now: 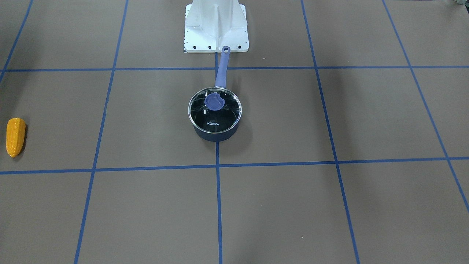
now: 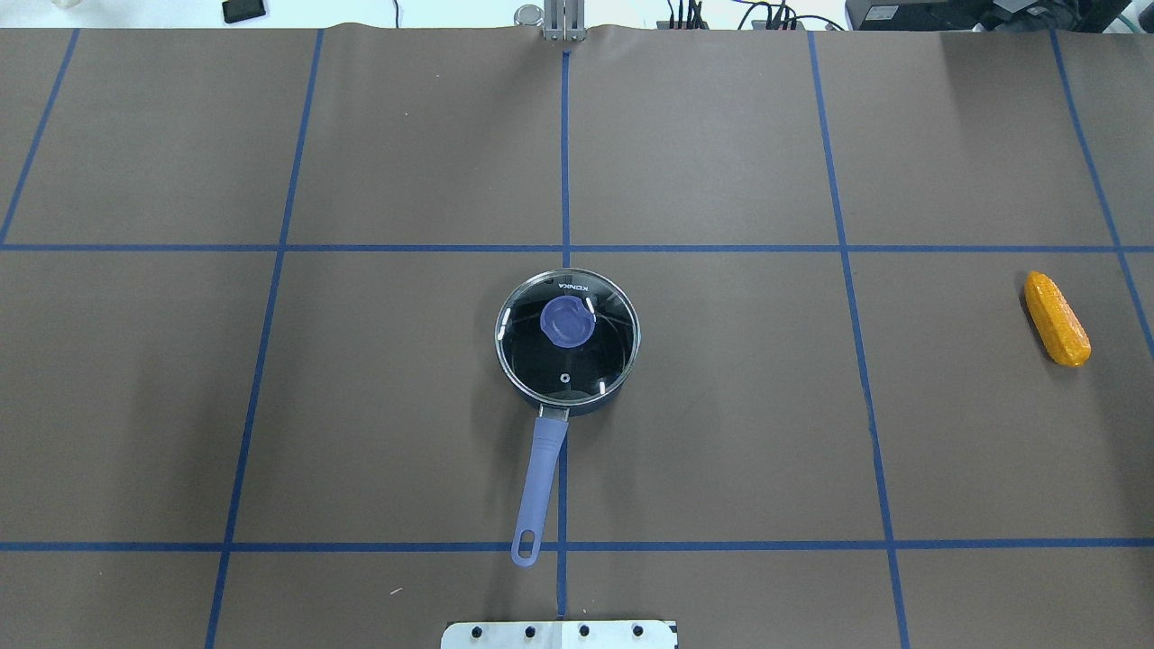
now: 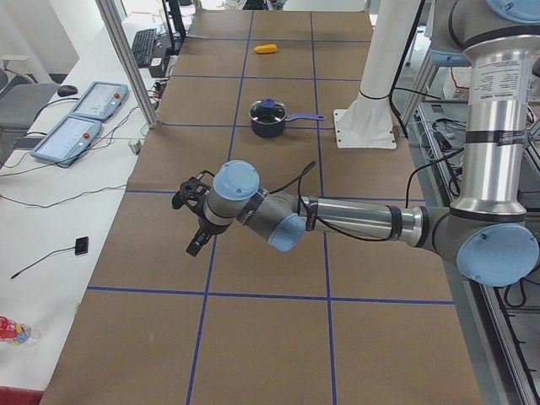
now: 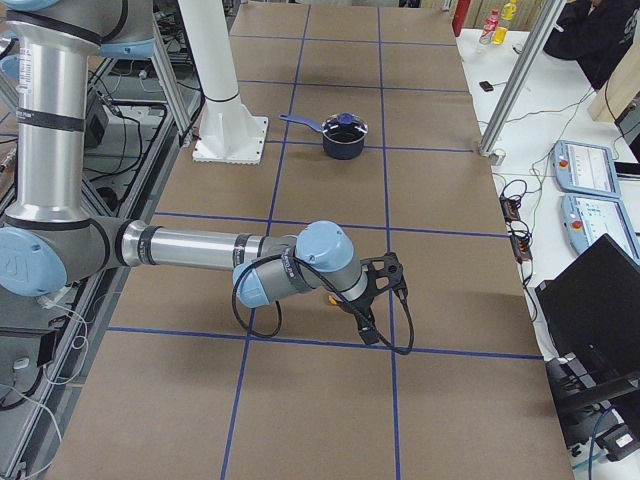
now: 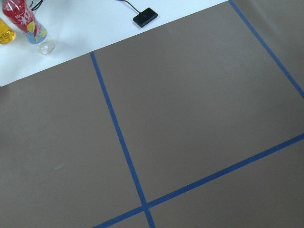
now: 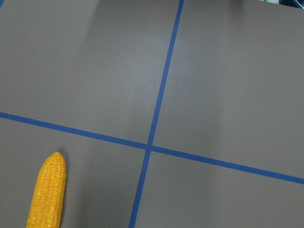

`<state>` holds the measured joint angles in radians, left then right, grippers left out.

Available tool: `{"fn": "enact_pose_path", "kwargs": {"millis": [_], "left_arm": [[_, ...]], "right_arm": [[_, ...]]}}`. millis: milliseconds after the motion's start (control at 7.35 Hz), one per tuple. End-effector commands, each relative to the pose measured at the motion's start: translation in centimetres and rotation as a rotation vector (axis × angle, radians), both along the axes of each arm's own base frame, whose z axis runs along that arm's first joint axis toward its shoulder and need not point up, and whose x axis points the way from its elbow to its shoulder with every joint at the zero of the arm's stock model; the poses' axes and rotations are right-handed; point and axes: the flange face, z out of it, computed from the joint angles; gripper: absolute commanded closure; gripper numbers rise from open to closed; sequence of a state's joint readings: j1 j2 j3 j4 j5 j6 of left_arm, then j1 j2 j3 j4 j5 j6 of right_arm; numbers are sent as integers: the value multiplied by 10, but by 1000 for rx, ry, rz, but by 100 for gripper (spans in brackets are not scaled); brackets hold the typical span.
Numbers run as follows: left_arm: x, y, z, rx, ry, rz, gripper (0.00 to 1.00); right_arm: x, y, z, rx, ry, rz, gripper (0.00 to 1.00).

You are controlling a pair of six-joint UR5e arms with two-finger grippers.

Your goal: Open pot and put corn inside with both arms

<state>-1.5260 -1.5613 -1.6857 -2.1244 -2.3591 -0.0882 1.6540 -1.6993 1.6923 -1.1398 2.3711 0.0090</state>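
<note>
Pot (image 1: 216, 135) sits capped by glass lid (image 1: 216, 118); corn (image 1: 15, 136) lies well apart.

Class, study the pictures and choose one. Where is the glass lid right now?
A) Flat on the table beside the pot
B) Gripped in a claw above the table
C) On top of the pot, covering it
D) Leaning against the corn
C: the glass lid sits on the pot and covers its opening, while the corn lies well apart from both.

Brown table (image 2: 721, 135) (blue-taped grid) carries lidded pot (image 1: 216, 136), corn (image 2: 1056, 318).
</note>
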Motion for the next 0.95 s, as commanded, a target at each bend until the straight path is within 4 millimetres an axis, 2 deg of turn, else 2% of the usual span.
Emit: {"fn": "enact_pose_path", "kwargs": {"millis": [0,136,272,408,544,680,817], "left_arm": [[57,-7,-42,-98,96,-30,1],[89,-13,-74,-137,142,-53,1],[146,-10,-103,-179,166,-56,1],[204,-4,-136,-208,193,-77,1],[254,1,-169,-262,252,-67,1],[288,5,-197,-300,282,-64,1],[328,10,-240,-331,250,-71,1]], "right_arm": [[-24,-13,-12,-38,-38,-1,0],[-39,-17,-15,-72,-52,5,0],[-46,-20,-15,-78,-51,-4,0],[-58,-29,-24,-103,-70,12,0],[-71,-37,-31,-120,-70,20,0],[-86,-44,-33,-143,-48,38,1],[-100,-47,-33,-154,-29,42,1]]}}
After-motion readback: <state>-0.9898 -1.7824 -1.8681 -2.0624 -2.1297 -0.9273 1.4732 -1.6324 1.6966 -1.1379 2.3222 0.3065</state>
